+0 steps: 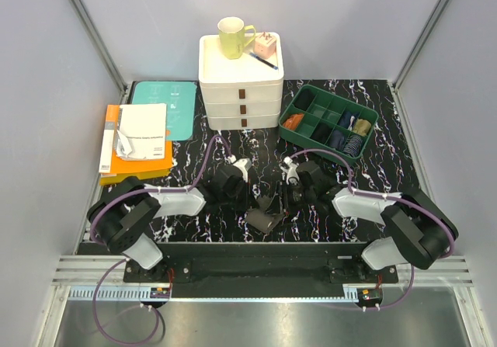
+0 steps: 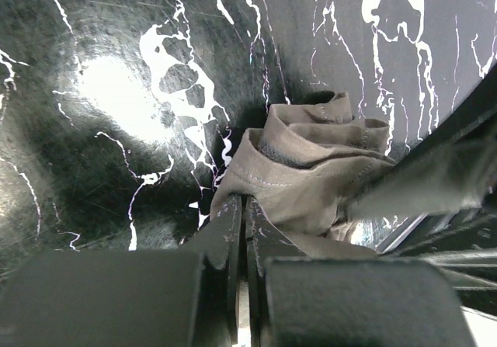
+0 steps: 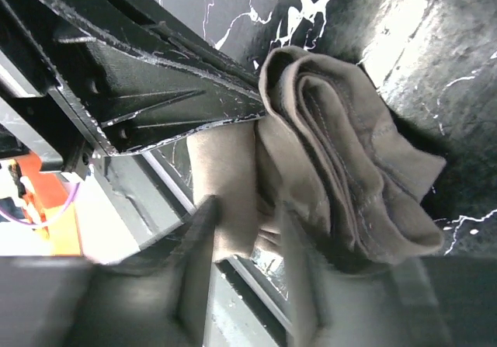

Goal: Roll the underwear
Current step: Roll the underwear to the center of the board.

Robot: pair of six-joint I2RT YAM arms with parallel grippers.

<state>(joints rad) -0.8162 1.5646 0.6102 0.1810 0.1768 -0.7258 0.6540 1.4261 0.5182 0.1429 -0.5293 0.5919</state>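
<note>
- The dark olive-brown cloth boxer brief (image 1: pixel 264 221) lies as a loose, half-wound bundle low in the centre of the top view. It rests on the glossy black worktop with white marble veining (image 1: pixel 404 161), between the two claws, and several of its folds stack and curl over one another.
- It looks light, limp and thin. I judge that it will sag wherever it is unsupported and that the roll will spring loose once released. It is in no danger of breaking.
- The best hold, in my judgement, is at a stitched hem or across the whole stack of layers, where the cloth is thickest. A single ply would simply peel away from the rest.
- The left claw (image 2: pixel 239 207) has its fingers pressed together, with the tips at the bundle's lower-left corner in the left wrist view. I cannot tell whether a ply is caught between them.
- The right claw (image 3: pixel 247 215) is spread. A paler flat strip of the cloth, possibly the waistband, lies between its fingers at lower centre of the right wrist view, and neither finger visibly squeezes it.
- The worktop looks smooth, so pushed cloth may slide rather than turn over.
- Farther up in the top view, a green plastic compartment tray (image 1: pixel 365 116) holding small coloured bundles sits at upper right. A white three-drawer chest (image 1: pixel 241 91) carrying a yellow-green mug (image 1: pixel 231 36) is at top centre.
</note>
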